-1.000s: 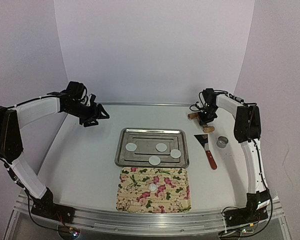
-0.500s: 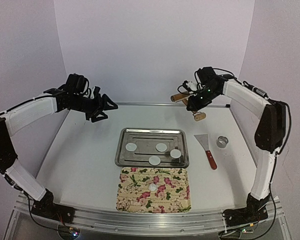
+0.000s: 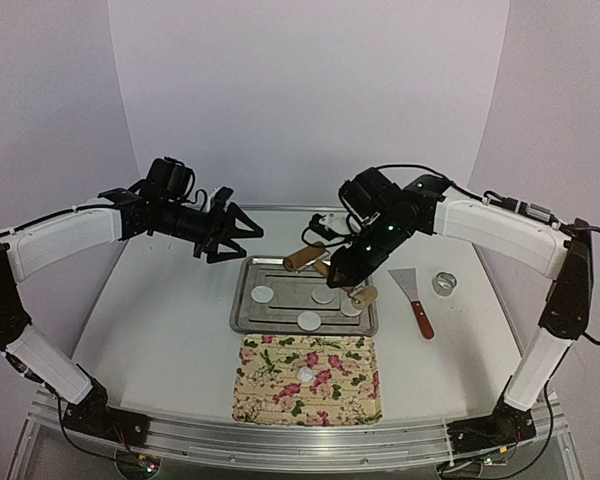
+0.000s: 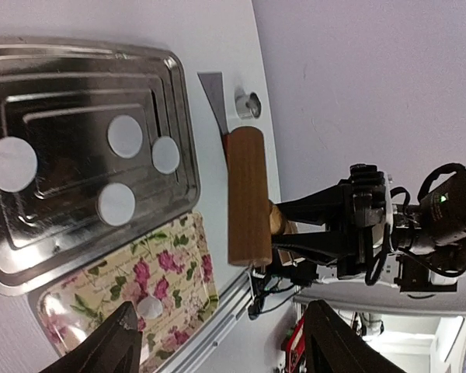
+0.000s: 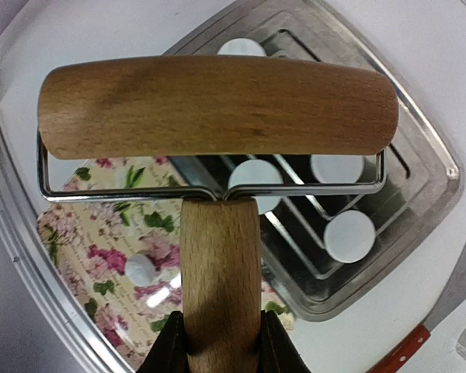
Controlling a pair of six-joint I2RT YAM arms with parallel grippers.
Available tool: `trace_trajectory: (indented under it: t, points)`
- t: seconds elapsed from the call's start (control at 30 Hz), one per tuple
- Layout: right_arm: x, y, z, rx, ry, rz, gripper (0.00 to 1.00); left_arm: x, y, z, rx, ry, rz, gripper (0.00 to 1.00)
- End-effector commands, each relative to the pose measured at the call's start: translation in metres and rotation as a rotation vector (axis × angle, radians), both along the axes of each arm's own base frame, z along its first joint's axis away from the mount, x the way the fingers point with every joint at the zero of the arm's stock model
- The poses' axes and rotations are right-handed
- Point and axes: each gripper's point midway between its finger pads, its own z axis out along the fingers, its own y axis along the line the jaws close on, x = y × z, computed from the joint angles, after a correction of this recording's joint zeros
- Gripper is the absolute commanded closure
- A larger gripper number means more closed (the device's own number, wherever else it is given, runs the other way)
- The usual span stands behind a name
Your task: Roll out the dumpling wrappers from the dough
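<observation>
left arm [image 3: 65, 232]: white shells, black joints | right arm [image 3: 495, 228]: same, green light [image 4: 443, 197] at wrist | left gripper [image 4: 221, 346], right gripper [image 5: 221, 342]: black | cables [image 3: 410, 167]: thin, black, looping | bases [image 3: 92, 408]: black

Robot lab rig, plain white backdrop walls [image 3: 310, 100], alu base rail [image 3: 280, 437], white table [image 3: 160, 300]

Four dumpling wrappers [image 3: 263, 294] lie in the tray [image 3: 248, 315]; mat [image 3: 345, 395] before it; scraper [image 3: 413, 303] right
</observation>
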Motion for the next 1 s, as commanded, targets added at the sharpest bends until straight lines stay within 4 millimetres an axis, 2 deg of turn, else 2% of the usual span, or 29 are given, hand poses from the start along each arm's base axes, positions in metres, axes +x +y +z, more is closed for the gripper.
trace_trajectory:
  t: [0.0,0.17,0.43,0.7,0.83,0.97]
  points:
    - [-0.024,0.025,0.038,0.042,-0.026,0.030,1.00,-0.019,-0.013,0.010,-0.080,-0.018,-0.102,0.01]
    - [-0.044,0.048,0.040,-0.004,-0.034,0.097,1.00,-0.027,-0.016,-0.007,-0.071,0.028,-0.166,0.01]
    - [-0.061,0.073,0.031,-0.056,-0.052,0.141,1.00,-0.049,-0.018,-0.008,-0.104,0.053,-0.293,0.00]
    - [-0.064,0.093,0.024,-0.100,-0.118,0.168,1.00,-0.082,-0.010,-0.033,-0.112,0.184,-0.406,0.00]
    - [-0.067,0.100,0.021,-0.120,-0.151,0.184,1.00,-0.091,-0.006,-0.049,-0.098,0.253,-0.431,0.01]
    - [-0.070,0.106,0.018,-0.130,-0.162,0.196,1.00,-0.095,-0.007,-0.044,-0.134,0.257,-0.464,0.01]
